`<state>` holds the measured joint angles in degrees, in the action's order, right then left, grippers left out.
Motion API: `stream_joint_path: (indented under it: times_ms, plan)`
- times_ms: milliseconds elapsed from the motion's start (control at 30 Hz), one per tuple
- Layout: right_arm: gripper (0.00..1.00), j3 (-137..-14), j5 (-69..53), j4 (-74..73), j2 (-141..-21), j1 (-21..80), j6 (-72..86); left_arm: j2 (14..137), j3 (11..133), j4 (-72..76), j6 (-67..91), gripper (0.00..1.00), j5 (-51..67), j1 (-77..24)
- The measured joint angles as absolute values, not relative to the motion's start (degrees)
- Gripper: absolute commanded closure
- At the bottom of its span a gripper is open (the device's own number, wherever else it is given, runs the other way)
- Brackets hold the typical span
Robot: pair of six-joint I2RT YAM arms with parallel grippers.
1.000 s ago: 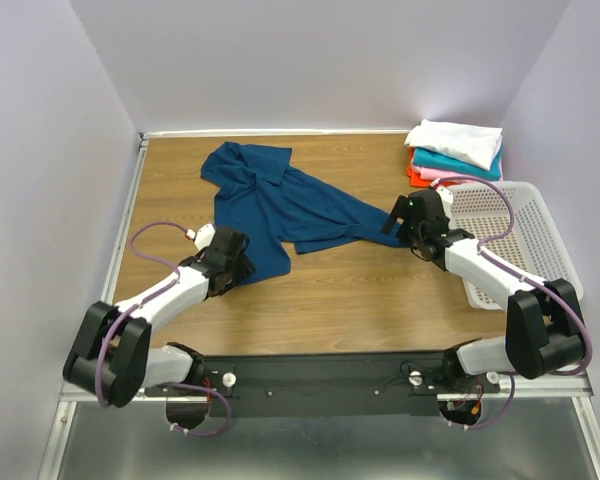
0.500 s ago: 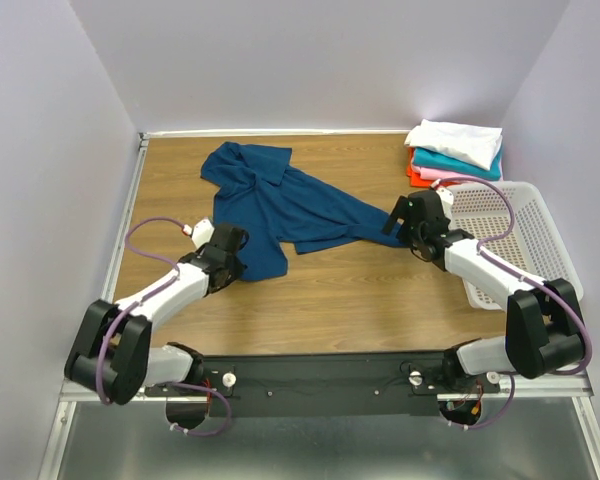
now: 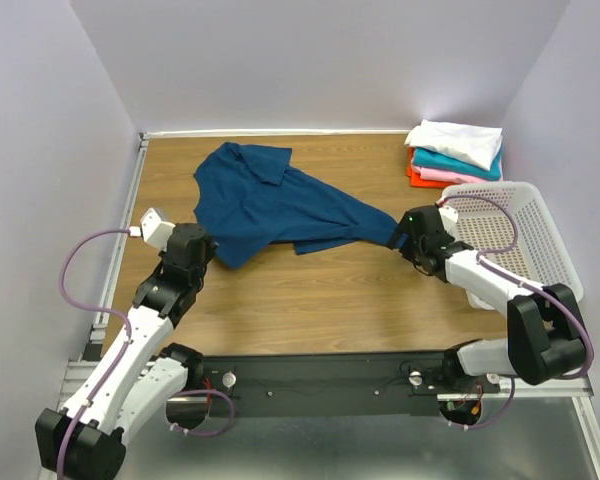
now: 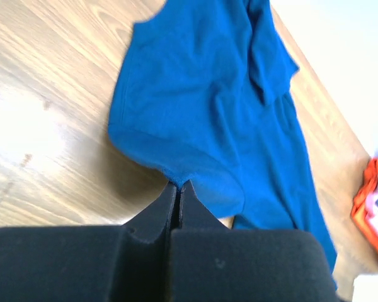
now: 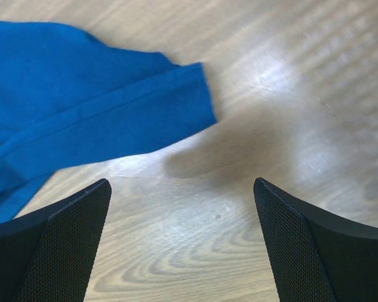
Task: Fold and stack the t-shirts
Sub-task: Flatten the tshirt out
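Drawn back leftward, left fingers clamp the navy t-shirt hem; right fingers stand apart above the surface.

The loose t-shirt lies left of the basket, with the folded stack just behind the basket.
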<state>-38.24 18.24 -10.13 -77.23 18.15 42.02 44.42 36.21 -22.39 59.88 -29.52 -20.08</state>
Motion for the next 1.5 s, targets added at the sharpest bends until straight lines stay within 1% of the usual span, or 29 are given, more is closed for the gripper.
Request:
stream_joint_path:
  times_ms: [167,200,267,467,500,533,567,833,900,933,1000,1033,1067,1100,1133,1167,1233,1400,1500]
  plan:
    - [0.03,-37.8,20.18,-10.44,-77.89,18.15,43.86,42.46,36.07,-23.11,60.93,1.0,-32.23,-19.42]
    - [0.04,-38.11,20.49,-10.41,-78.59,18.15,43.99,42.74,36.07,-23.27,60.95,1.0,-32.51,-19.29]
    - [0.1,-39.29,21.39,-10.44,-80.84,18.15,44.16,43.42,35.94,-23.83,61.01,1.0,-32.99,-19.11]
    - [0.16,-41.34,21.52,-10.37,-85.14,18.15,45.01,43.68,34.57,-24.38,61.06,1.0,-33.45,-18.7]
    - [0.18,-41.34,21.47,-10.41,-85.56,18.15,45.19,43.68,34.39,-24.4,61.04,1.0,-33.47,-18.7]
    - [0.27,-41.34,21.47,-10.41,-85.93,18.15,45.28,43.68,34.28,-24.43,61.01,1.0,-33.47,-18.68]
    - [0.3,-41.36,21.54,-10.41,-86.24,18.15,45.39,43.68,34.26,-24.45,60.95,1.0,-33.47,-18.68]
    - [0.32,-43.42,22.41,-10.33,-88.77,18.15,45.78,43.66,33.98,-24.36,60.8,1.0,-33.47,-18.44]
    - [0.37,-44.29,22.63,-10.31,-89.71,18.15,45.41,43.66,33.93,-24.36,60.69,1.0,-33.47,-18.44]
    - [0.41,-44.62,22.7,-10.31,-90.08,18.15,45.28,43.66,33.93,-24.34,60.66,1.0,-33.47,-18.44]
    - [0.57,-45.23,22.87,-10.26,-90.85,18.15,44.97,43.66,33.93,-24.32,60.64,1.0,-33.47,-18.44]
    - [0.61,-45.45,22.83,-10.26,-91.07,18.15,44.91,43.66,33.93,-24.34,60.6,1.0,-33.47,-18.41]
    - [0.7,-45.6,22.81,-10.26,-91.31,18.15,44.64,43.66,33.93,-24.32,60.47,1.0,-33.47,-18.44]
    - [0.76,-45.63,22.7,-10.26,-91.42,18.15,44.45,43.66,33.93,-24.32,60.42,1.0,-33.47,-18.41]
    - [0.85,-45.63,22.65,-10.31,-91.42,18.15,44.34,43.66,33.93,-24.29,60.38,1.0,-33.47,-18.41]
    - [0.91,-45.63,22.61,-10.28,-91.42,18.15,44.03,43.66,33.93,-24.27,60.25,1.0,-33.47,-18.41]
    - [0.99,-45.63,22.33,-10.2,-91.39,18.15,43.72,43.62,33.93,-24.03,60.01,1.0,-33.47,-18.41]
    - [0.99,-45.63,21.43,-10.22,-90.43,18.15,42.65,43.33,33.93,-23.49,59.64,1.0,-33.45,-18.37]
    - [0.99,-45.6,20.97,-10.63,-87.64,18.15,41.43,42.94,34.41,-23.81,59.79,1.0,-33.45,-18.35]
